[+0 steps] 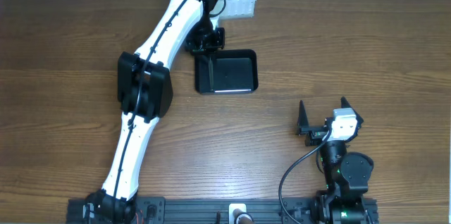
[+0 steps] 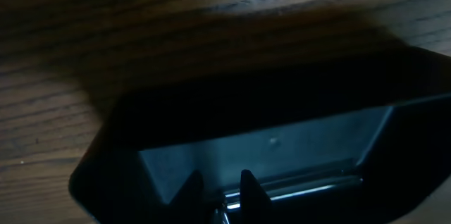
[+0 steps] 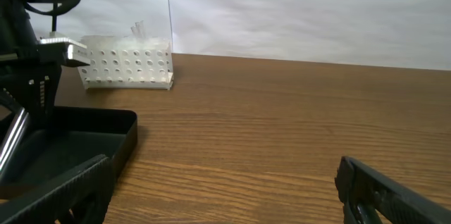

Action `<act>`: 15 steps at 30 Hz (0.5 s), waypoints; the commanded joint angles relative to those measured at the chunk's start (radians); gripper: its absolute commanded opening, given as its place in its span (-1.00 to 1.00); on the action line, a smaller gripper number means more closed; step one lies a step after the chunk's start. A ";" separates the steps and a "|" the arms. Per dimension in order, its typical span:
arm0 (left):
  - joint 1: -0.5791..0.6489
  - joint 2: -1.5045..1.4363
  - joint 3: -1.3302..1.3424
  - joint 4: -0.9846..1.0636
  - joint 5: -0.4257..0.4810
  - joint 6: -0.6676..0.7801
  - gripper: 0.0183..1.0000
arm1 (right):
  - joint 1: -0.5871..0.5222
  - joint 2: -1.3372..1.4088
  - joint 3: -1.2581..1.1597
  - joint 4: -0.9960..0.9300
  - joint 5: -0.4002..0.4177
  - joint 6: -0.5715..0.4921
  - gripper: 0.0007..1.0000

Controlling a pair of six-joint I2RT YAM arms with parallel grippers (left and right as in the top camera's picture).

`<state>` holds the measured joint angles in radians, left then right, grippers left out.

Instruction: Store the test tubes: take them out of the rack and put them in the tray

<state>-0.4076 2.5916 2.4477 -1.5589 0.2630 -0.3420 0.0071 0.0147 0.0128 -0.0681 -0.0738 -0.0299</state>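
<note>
Currently, the surface [image 1: 366, 34], brown wood-grain laminate, carries one tray [image 1: 243, 83] and one rack [image 1: 239, 0].

The tray is black, rectangular and shallow, with rounded corners, sloped walls and a glossy floor. The rack is a white translucent block with rows of round holes along its side. It stands near the tray, on the tray's side away from the arm bases, without touching it. Clear tube ends [image 3: 137, 30] rise above the rack's top, but their count cannot be told.

The left hand [image 1: 209, 53] is over the tray's left part, its fingers closed to a narrow gap on one test tube [image 3: 13, 143]. The tube is a slim clear cylinder slanting down into the tray.

The right hand [image 1: 323, 115] is well apart from the tray, toward the arm bases, fingers spread wide and holding nothing.
</note>
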 commanded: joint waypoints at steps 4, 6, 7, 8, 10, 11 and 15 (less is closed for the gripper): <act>-0.001 0.051 0.005 0.013 0.017 -0.014 -0.72 | -0.006 -0.010 -0.007 -0.002 -0.015 0.003 0.98; -0.001 0.051 0.005 0.018 0.017 -0.014 -0.52 | -0.006 -0.010 -0.007 -0.002 -0.015 0.003 0.98; -0.001 0.051 0.005 0.018 0.017 -0.014 -0.51 | -0.006 -0.010 -0.007 -0.002 -0.015 0.003 0.98; -0.001 0.049 0.005 0.017 0.018 -0.014 -0.49 | -0.006 -0.010 -0.007 -0.002 -0.015 0.003 0.98; -0.002 0.039 0.005 0.015 0.018 -0.014 -0.44 | -0.006 -0.010 -0.007 -0.002 -0.015 0.003 0.98; -0.003 0.030 0.005 0.014 0.018 -0.014 -0.42 | -0.006 -0.010 -0.007 -0.002 -0.015 0.003 0.98; -0.007 -0.035 0.005 0.019 0.016 -0.014 -0.39 | -0.006 -0.010 -0.007 -0.002 -0.015 0.003 0.98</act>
<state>-0.4080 2.6289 2.4477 -1.5440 0.2661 -0.3454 0.0071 0.0147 0.0128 -0.0681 -0.0738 -0.0299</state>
